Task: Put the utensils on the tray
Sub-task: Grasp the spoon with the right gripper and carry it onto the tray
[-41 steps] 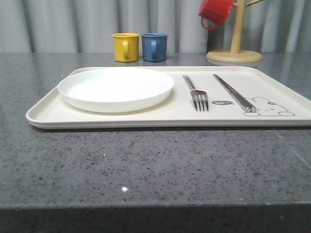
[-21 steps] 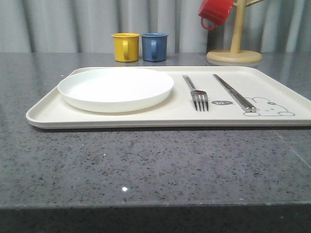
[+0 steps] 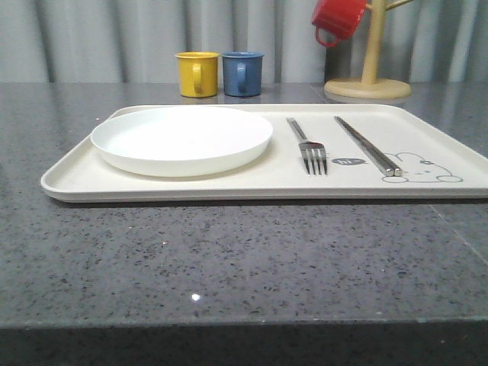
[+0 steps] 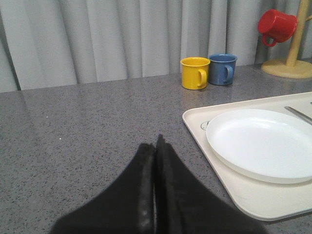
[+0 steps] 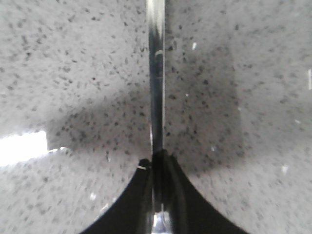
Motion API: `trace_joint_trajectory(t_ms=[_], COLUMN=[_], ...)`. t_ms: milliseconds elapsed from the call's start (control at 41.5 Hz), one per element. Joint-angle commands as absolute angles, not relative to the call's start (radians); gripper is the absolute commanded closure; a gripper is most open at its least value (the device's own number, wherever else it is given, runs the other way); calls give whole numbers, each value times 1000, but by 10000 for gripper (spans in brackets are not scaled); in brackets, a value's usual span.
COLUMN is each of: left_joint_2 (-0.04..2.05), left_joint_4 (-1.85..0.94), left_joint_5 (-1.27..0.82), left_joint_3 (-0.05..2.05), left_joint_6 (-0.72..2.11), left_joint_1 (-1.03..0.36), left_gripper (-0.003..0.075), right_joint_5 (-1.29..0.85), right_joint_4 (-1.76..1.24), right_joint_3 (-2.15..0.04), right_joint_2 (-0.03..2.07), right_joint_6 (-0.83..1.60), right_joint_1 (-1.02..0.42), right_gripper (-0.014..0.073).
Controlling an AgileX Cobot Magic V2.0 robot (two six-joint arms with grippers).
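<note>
Right gripper [image 5: 157, 165] pinches a slim metal utensil [image 5: 156, 83], handle running straight out over the counter [image 5: 73, 73]. Fork [image 3: 309, 145] and chopsticks [image 3: 367, 146] lie lengthwise on the tray [image 3: 69, 183]; left gripper [image 4: 155, 146] closed, empty.

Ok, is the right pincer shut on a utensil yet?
Yes. The right pincer is shut on a slim metal utensil handle, over the grey countertop; which utensil, cannot tell.
</note>
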State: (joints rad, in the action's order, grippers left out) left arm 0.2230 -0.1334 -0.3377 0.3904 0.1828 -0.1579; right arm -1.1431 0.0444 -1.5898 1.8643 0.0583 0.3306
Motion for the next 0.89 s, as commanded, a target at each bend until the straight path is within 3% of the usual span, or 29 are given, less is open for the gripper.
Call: trace_joint_trajectory(t_ms=[0,338,868], left_joint_2=[234,234,234], left_joint_4=[-145,-145,-145], left_joint_5=[-252,-252,-252], left_joint_3=[417,417,417], left_joint_6=[171,171,171], left_joint_1=[-157,-157,-157], left_gripper=[739,739,739], right_joint_5=[-1154,-1238,-1299], right_joint_4=[46,0,-52], right_joint_3=[-1621,-1622,-1621], right_joint_2=[1765,1625,1666], right_joint_6=[50,0,-134], right_joint_1=[336,249,-107], right_gripper=[666,666,666])
